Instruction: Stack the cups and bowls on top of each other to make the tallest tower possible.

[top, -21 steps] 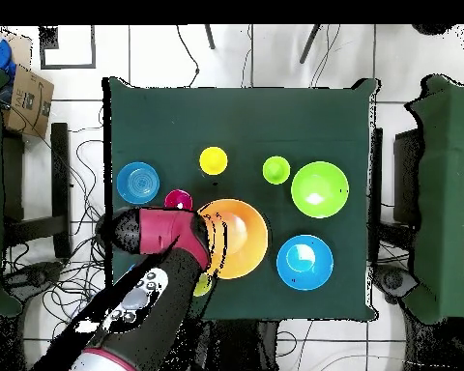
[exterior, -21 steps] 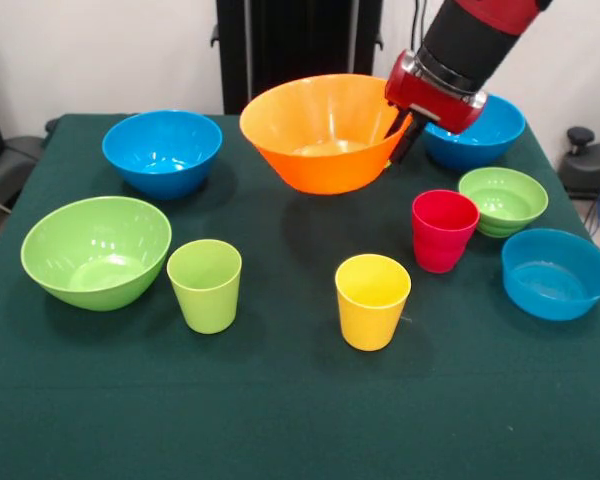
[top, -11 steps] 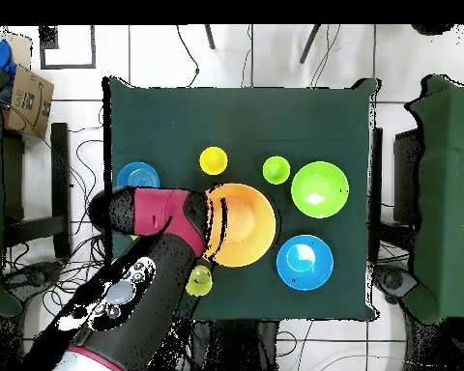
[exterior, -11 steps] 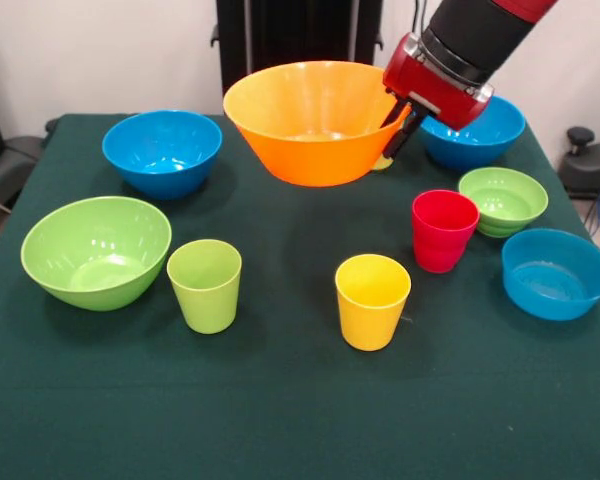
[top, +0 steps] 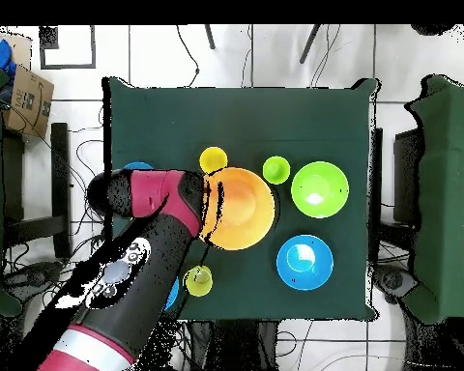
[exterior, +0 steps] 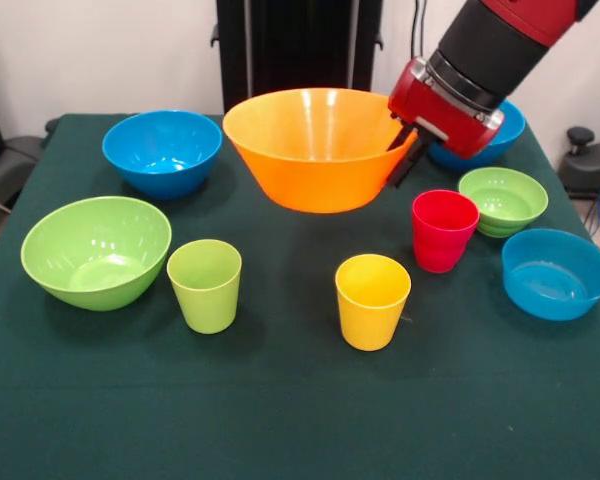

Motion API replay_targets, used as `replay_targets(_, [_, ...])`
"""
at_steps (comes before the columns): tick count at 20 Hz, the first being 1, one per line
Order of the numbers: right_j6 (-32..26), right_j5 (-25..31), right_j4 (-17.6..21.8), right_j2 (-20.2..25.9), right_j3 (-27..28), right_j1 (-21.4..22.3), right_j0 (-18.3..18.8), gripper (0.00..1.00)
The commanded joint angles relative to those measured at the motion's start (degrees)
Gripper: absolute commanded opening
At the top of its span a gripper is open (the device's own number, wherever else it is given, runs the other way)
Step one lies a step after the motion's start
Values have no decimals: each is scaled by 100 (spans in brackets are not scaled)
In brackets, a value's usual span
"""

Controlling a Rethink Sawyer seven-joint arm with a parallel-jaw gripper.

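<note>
Large orange bowl (exterior: 318, 148) now sits higher and nearer mid-desk than half a second ago, rim almost level again after tilting at the start; mouth up, axis upright. It looks clear of the desk (exterior: 280, 400). Tool (exterior: 402, 152) pinches its rim, one finger inside, one outside, on the side toward the red cup (exterior: 443, 230). A pale yellow cup (top: 198, 281), uncovered since the bowl left, shows overhead by the arm. Yellow cup (exterior: 372, 300), lime cup (exterior: 204, 284), large lime bowl (exterior: 95, 250) unmoved.
</note>
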State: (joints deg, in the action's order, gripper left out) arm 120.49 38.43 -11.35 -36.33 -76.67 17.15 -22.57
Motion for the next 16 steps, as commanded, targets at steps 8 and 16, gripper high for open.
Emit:
replay_targets(8, [1350, 1177, -227, 282, 1037, -514, -6, 0])
replay_targets(16, [1193, 1455, -226, 342, 1239, -435, 141, 0])
